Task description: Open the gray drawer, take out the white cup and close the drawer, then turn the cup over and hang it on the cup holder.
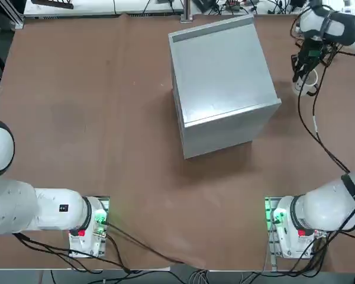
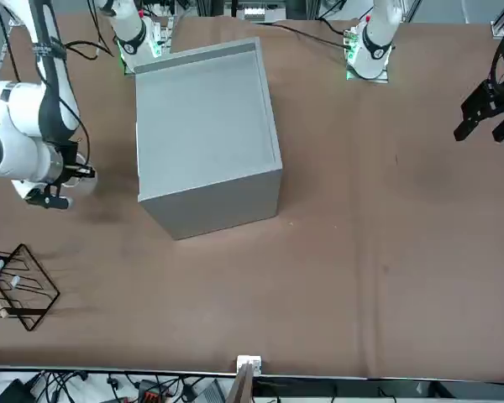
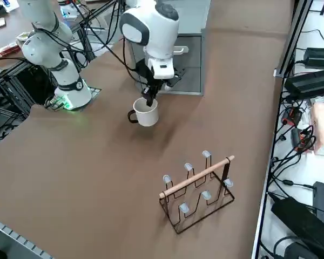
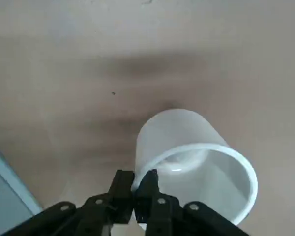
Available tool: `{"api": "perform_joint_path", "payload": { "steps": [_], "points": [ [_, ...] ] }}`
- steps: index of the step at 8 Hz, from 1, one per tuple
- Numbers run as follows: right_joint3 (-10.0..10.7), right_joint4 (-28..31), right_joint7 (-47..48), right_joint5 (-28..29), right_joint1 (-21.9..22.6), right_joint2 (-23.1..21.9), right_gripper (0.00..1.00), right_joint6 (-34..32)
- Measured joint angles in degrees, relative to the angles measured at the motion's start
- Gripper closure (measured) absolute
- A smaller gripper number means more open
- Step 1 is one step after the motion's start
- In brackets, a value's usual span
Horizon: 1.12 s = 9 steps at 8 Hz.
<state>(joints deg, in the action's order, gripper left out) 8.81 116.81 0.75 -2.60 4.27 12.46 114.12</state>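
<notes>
The white cup (image 3: 146, 114) is upright, mouth up, over the brown table just in front of the gray cabinet (image 3: 190, 48). My right gripper (image 3: 149, 100) comes down from above and is shut on the cup's rim. In the wrist view the two fingertips (image 4: 148, 181) pinch the rim of the cup (image 4: 196, 157), one inside and one outside. The cup's base is clear of the table. The gray drawer (image 3: 188, 65) sits shut in the cabinet's face. The cup holder (image 3: 198, 190) stands nearer the table's edge, apart from the cup. From above, the gripper (image 1: 303, 70) hides most of the cup (image 1: 306, 89).
The gray cabinet (image 1: 222, 83) fills the middle of the far half of the table. The cup holder (image 2: 18, 285) is by a table corner in the front view. Cables trail from the right arm (image 1: 319, 130). The parked left gripper (image 2: 487, 113) hangs at the other side.
</notes>
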Motion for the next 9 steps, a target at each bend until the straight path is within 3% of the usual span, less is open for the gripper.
{"api": "perform_joint_path", "payload": {
  "steps": [2, 5, 9],
  "points": [
    [0.18, 5.47, -10.86, -0.87, -0.39, 0.02, 0.95, 6.26],
    [0.51, 7.04, -25.92, -1.96, -1.6, -0.15, 0.95, 7.22],
    [0.5, 12.1, -28.69, -5.68, -1.81, -0.19, 0.95, 15.18]
  ]
}}
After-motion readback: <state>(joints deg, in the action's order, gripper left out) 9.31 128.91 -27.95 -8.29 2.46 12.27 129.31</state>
